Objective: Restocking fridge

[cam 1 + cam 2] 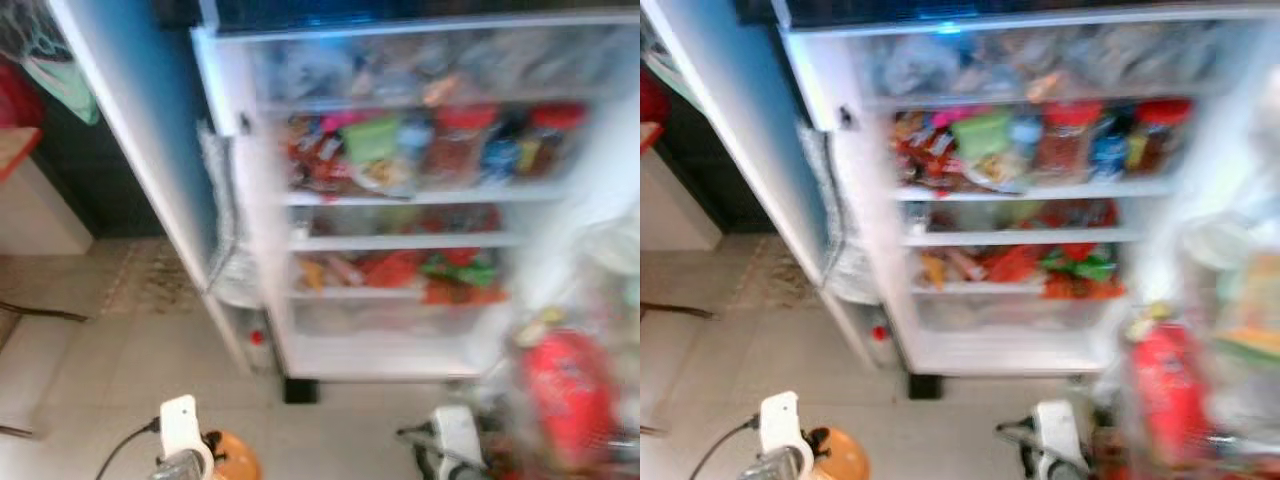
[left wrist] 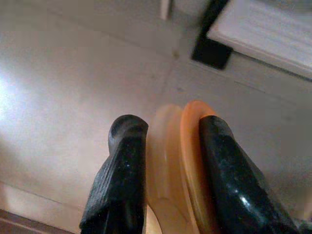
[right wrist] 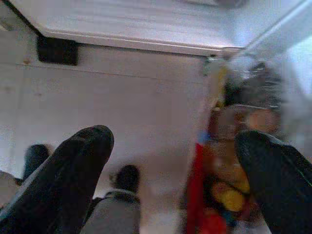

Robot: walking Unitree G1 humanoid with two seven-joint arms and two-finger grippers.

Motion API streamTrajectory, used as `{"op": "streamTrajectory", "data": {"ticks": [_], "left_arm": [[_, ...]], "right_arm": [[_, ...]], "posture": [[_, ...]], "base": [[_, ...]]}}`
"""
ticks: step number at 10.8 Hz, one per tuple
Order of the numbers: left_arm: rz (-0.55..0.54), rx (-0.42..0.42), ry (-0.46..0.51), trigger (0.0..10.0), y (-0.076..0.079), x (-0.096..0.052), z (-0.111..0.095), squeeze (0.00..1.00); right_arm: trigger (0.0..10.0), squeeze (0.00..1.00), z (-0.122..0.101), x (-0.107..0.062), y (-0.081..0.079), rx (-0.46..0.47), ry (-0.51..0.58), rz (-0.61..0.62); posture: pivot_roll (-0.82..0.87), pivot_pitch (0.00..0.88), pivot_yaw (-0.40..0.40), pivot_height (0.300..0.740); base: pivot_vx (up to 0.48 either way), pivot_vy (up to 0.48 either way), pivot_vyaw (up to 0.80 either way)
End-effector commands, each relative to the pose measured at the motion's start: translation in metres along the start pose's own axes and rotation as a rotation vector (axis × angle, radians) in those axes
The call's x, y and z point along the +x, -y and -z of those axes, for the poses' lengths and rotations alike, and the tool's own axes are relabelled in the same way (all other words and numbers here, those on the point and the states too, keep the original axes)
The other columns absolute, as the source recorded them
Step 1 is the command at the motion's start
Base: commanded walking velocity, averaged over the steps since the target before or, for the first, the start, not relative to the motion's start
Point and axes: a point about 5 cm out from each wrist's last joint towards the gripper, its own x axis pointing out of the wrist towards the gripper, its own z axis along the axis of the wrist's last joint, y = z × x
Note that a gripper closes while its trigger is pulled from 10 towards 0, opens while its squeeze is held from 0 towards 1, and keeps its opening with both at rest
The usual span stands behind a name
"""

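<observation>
While the head views are smeared with blur, here's what I can make out:

Item in hand: a round orange plastic piece, maybe a lid or small container [image 2: 190,161], pinched between the two black fingers of the left hand [image 2: 170,180]. It sits low over the pale tiled floor [image 1: 110,380], well short of the fridge.

Right hand: the right hand [image 3: 170,180] has its fingers spread wide with nothing between them, hanging near the fridge base beside the open door's filled racks.

Fridge: the white fridge with its door swung open [image 1: 400,350] is packed with colourful packets and red-lidded jars on the shelves [image 1: 430,195]. The lowest shelf looks the emptiest, I reckon.

Red thing: a big red bottle or pack [image 1: 570,395] stands at the right, just beside the right arm.

Risks: the grip on the orange piece looks edge-on, so it might slip out or rotate on the lift. Shelves are crowded, so pushing in could knock packets out.

Room: the panel beside the fridge hems in the left side, and the open door hems in the right. Straight ahead over the floor looks free.
</observation>
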Motion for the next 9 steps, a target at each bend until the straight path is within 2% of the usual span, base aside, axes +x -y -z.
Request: {"op": "streamTrajectory", "data": {"ticks": [1,5,6,9], "left_arm": [[-0.024,0.006,-0.030,10.0,-0.009,-0.001,0.007,0.00],[-0.022,-0.001,-0.038,10.0,-0.009,-0.002,0.009,0.00],[-0.022,-0.003,-0.039,10.0,-0.009,-0.002,0.009,0.00],[-0.023,-0.002,-0.041,10.0,-0.010,-0.002,0.010,0.00]], "right_arm": [[10.0,0.00,0.006,-0.001,-0.009,0.006,-0.019,-0.020],[10.0,0.00,0.009,-0.002,0.000,-0.045,-0.037,0.047],[10.0,0.00,0.012,-0.002,0.008,-0.088,-0.063,0.100],[10.0,0.00,0.022,-0.004,0.014,-0.154,-0.141,0.166]], "posture": [[0.05,0.083,0.050,0.740],[0.06,0.088,0.048,0.740],[0.06,0.089,0.047,0.740],[0.06,0.092,0.049,0.740]], "base": [[0.000,0.000,0.00],[0.000,0.000,0.00],[0.000,0.000,0.00],[0.000,0.000,0.00]]}}
